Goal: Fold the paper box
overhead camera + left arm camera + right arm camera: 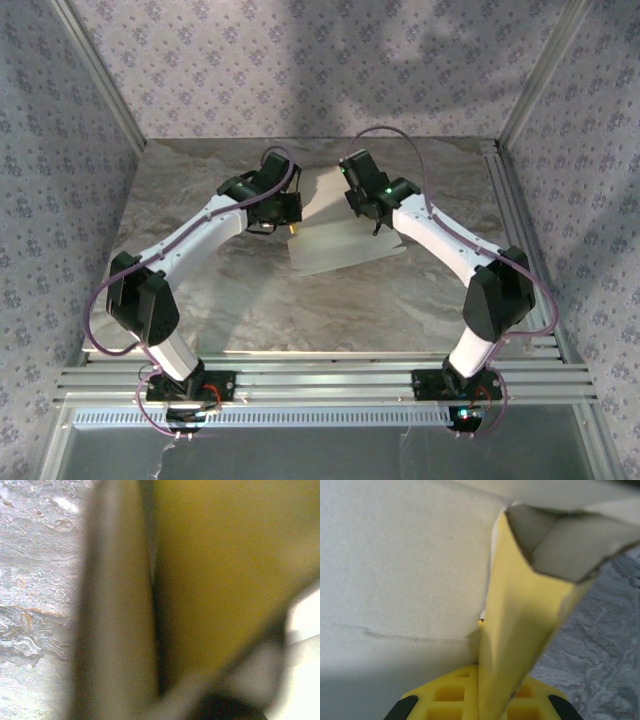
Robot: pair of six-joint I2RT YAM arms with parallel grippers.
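The paper box (335, 245) lies partly unfolded on the marble table (300, 320), its white face up, between the two grippers. My left gripper (289, 216) is at the card's left edge. In the left wrist view the yellow face (220, 565) stands blurred right against the camera and runs down into the shut jaws. My right gripper (367, 207) is at the card's upper right edge. Its yellow fingers (445, 695) are shut on a raised yellow flap (520, 615) that stands up beside the white panel (405, 570).
Aluminium rails cross the near edge (320, 375), and another runs along the table's right side (512, 210). Patterned walls enclose the back and both sides. Bare marble lies in front of the card.
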